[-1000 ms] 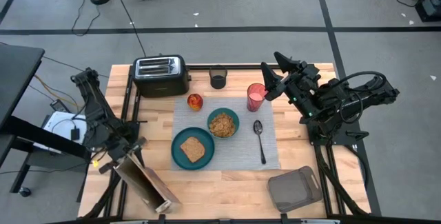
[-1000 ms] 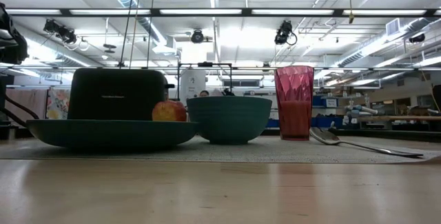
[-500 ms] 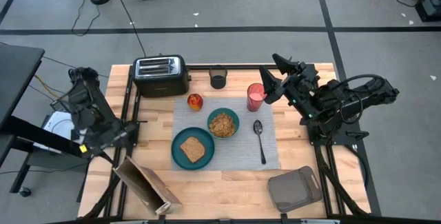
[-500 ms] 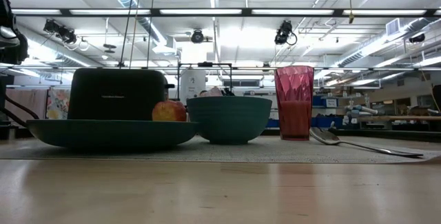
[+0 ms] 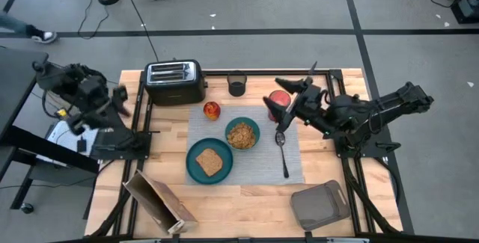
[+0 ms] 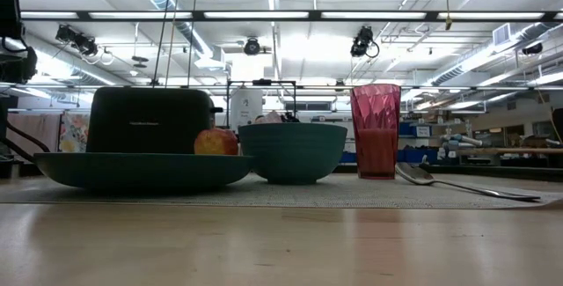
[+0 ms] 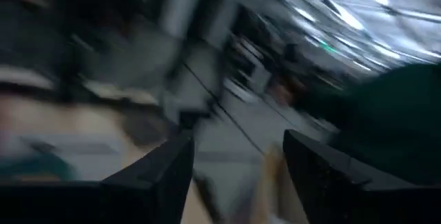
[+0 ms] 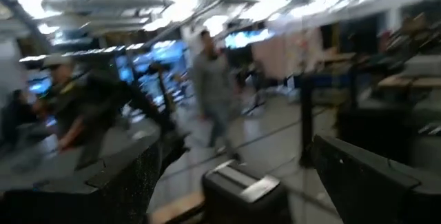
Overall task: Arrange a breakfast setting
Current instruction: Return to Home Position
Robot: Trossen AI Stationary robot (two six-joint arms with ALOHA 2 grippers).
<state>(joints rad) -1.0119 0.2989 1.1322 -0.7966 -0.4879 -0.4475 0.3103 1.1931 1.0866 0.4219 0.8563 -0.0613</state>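
Plainly the setting is laid out, so what remains is folding both arms away cleanly. On the pale wooden bench [image 5: 247, 205] the grey woven placemat [image 5: 296, 164] lies in the middle. The round teal plate [image 5: 193, 164] sits at the mat's front-left, and the smaller, smooth teal bowl [image 5: 257, 127] is behind it. The faceted translucent pink-red cup [image 6: 376, 132] stands at the mat's back-right corner and the glossy apple [image 5: 212, 110] at its back-left. The slim metal spoon [image 5: 284, 157] lies along the right edge. The square toast [image 5: 209, 161] rests on the plate, and crumbly brown cereal [image 5: 240, 135] fills the bowl.

The right gripper [image 5: 290, 102] hangs over the cup, fingers spread and empty. It need not rise before swinging back, though that light cup looks easy to tip. The left gripper [image 5: 120, 99], released and empty, is beyond the bench's left edge.
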